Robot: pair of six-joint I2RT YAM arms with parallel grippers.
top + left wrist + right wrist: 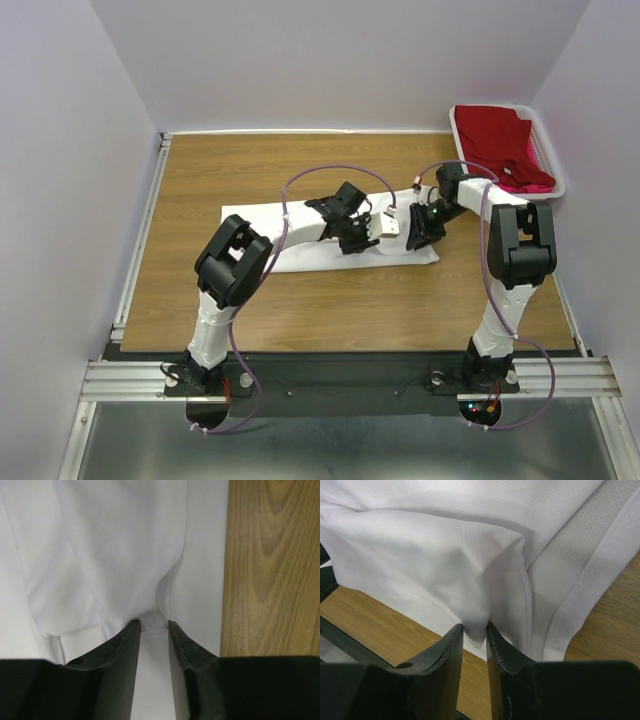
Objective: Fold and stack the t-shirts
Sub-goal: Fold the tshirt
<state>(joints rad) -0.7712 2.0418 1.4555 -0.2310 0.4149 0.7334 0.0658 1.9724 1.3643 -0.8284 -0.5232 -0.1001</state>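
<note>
**Both grippers closing on the white shirt at mid-table**

Top camera: the white t-shirt (258, 226) lies as a long, flattened strip across the middle of the wood-grain table (220, 170). My left gripper (365, 238) and right gripper (415, 236) are both down on its right end, close together. A small pale block sits between them, on my left wrist. In the far right corner is the white plastic basket (458, 125), holding the red t-shirt (495, 135) with the pink t-shirt (530, 184) bunched at its near side.

Left wrist: the black fingers (131, 637) of the left gripper (152, 626) sit nearly together, closing around a puckered fold of the white t-shirt (110, 555). The cloth is smooth and finely knit, and soft creases run toward the tips. Bare table (270, 570) shows at the right.

Right wrist: the right gripper (474, 628) is closing on a hanging fold of the white t-shirt (435, 565) (a fine dotted weave shows here). A broad stitched hem (580, 600) runs diagonally at right, and the table (385, 630) shows below.
</note>
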